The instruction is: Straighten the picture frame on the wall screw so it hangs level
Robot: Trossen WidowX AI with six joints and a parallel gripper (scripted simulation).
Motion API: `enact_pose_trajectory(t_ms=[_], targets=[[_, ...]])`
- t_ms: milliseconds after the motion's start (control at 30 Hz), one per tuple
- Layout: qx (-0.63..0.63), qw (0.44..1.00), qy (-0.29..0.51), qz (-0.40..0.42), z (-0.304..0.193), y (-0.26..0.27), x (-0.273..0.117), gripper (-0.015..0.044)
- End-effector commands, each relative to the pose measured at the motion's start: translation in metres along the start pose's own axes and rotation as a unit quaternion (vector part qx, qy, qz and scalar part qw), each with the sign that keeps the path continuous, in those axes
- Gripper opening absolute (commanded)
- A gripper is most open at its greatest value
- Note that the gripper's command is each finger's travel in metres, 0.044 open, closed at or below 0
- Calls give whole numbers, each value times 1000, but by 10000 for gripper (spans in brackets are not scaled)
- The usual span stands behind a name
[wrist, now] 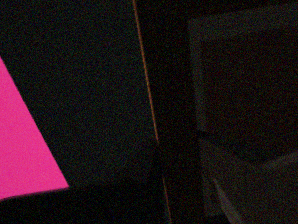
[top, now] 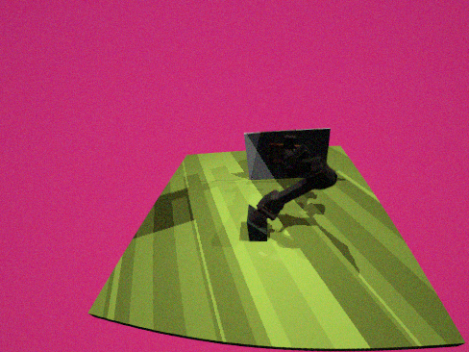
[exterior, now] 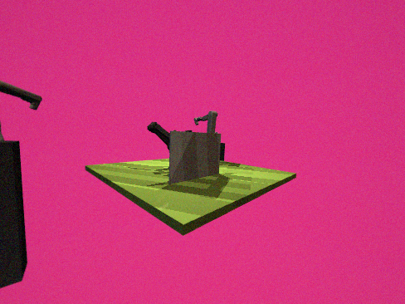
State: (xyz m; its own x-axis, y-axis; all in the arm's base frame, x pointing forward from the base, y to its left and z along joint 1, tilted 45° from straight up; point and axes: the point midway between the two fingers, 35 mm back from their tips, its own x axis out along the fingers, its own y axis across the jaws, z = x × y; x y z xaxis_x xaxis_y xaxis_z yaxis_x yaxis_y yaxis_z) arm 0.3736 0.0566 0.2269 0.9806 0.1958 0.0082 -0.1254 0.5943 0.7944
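The picture frame (top: 276, 144) (wrist: 172, 90) is very dark, in front of the wall panel (top: 257, 161) (wrist: 80, 85). In the wrist view its side bar runs steeply down the middle with a thin orange edge, leaning top to the left; a grey mat and dark picture lie to its right. My gripper (wrist: 173, 140) is shut on that side bar, one dark finger on each side. In the top view the arm and shadow cover much of the frame, so its tilt against level is hard to tell. The screw and notched strip are hidden.
The wall panel shows its back in the exterior view (exterior: 192, 159). It stands on the green striped table (top: 192, 303) (exterior: 182, 212). The arm (top: 293, 189) reaches from its dark base block (top: 258, 233). A large dark block (exterior: 10, 208) stands at the left in the exterior view.
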Motion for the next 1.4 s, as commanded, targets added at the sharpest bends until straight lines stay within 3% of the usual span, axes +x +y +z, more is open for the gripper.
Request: enact_pose_trajectory(t_ms=[0, 1367], targets=[[-3, 1000, 2, 7, -2, 4, 0, 0], [0, 1000, -1, 1, 0, -6, 0, 0]])
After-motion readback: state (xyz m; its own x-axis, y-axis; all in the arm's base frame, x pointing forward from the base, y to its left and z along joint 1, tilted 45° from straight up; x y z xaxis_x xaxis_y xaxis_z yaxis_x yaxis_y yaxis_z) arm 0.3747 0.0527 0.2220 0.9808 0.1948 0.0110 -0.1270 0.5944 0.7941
